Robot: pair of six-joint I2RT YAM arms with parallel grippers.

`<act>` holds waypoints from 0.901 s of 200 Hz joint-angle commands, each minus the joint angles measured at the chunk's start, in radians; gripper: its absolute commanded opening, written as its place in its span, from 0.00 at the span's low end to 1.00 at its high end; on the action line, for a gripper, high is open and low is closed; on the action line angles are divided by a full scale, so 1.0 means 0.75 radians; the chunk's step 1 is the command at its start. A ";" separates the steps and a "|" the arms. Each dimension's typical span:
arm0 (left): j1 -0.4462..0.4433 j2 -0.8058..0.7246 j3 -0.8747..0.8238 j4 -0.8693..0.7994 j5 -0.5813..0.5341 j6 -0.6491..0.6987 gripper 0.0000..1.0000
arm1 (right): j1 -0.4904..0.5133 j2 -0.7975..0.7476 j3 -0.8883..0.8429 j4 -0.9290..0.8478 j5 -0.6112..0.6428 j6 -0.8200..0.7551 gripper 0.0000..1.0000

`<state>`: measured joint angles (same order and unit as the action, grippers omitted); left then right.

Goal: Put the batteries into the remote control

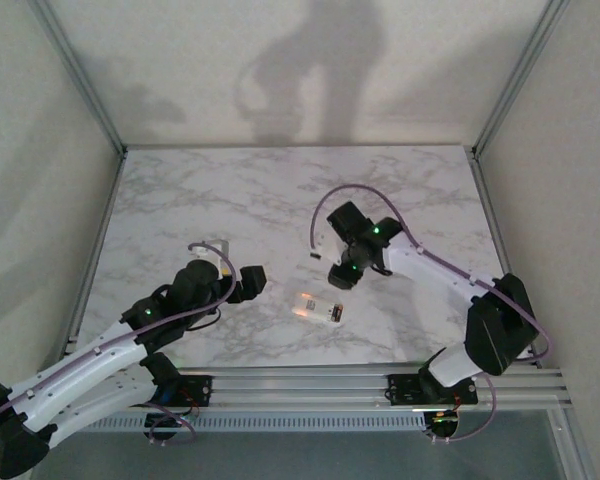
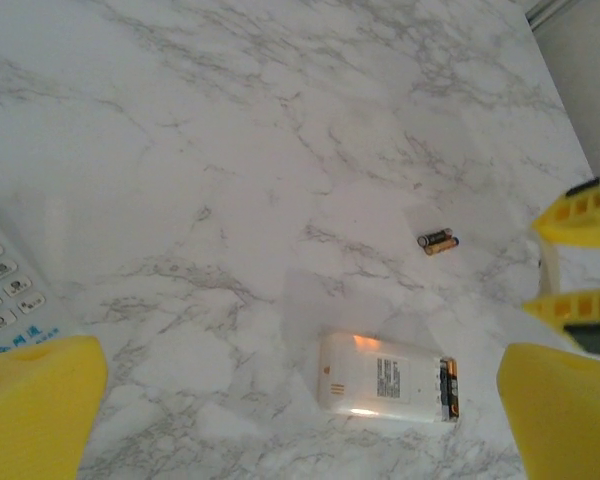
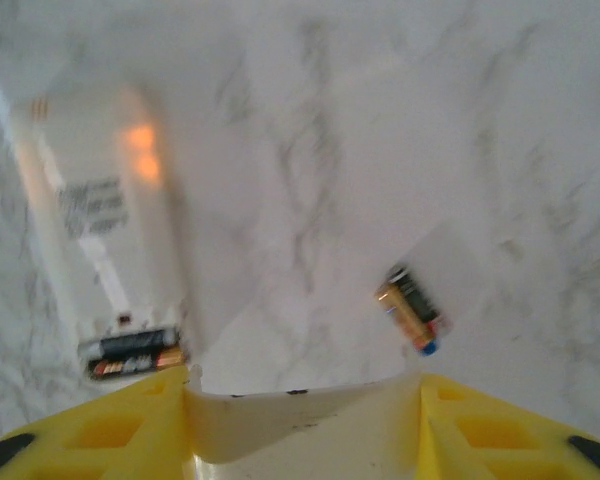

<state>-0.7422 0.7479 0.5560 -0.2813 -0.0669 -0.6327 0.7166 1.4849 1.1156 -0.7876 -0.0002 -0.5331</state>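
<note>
Lying buttons-up close beside the left gripper [image 2: 298, 352], whose jaws gape wide and empty, is the remote control [image 2: 2, 285]. Two loose batteries [image 3: 412, 312] rest just ahead of the right gripper [image 3: 300, 382], which pinches a pale flat piece [image 3: 300, 425]; a second remote [image 3: 100, 220] lies back-up nearby.

Top view: soft, rather dim light; broad shadows fall on the back wall [image 1: 310, 70]. Right wrist view is motion-blurred: batteries [image 3: 412, 310] smear, two orange glare spots sit on the face-down remote [image 3: 100, 210], and the pale cover [image 3: 300, 430] in the right pincer [image 3: 302, 380] is defocused. Left wrist view is sharper, slightly washed-out.
</note>
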 commanded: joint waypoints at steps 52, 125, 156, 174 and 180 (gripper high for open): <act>0.012 -0.036 -0.044 0.034 0.058 -0.020 1.00 | 0.182 -0.053 -0.208 0.078 0.024 0.019 0.45; 0.013 -0.060 -0.058 0.013 0.050 -0.015 0.99 | 0.212 0.109 -0.203 0.087 -0.041 0.140 0.48; 0.013 -0.055 -0.060 0.015 0.051 -0.013 1.00 | 0.226 0.137 -0.207 0.093 -0.045 0.170 0.48; 0.015 -0.049 -0.061 0.015 0.049 -0.008 1.00 | 0.231 0.151 -0.201 0.087 -0.063 0.195 0.48; 0.014 -0.046 -0.059 0.013 0.050 -0.005 1.00 | 0.233 0.157 -0.201 0.086 -0.067 0.202 0.48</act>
<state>-0.7422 0.7151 0.5209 -0.2733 -0.0326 -0.6327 0.8780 1.5822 0.9718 -0.7208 -0.0162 -0.4221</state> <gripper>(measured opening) 0.995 0.483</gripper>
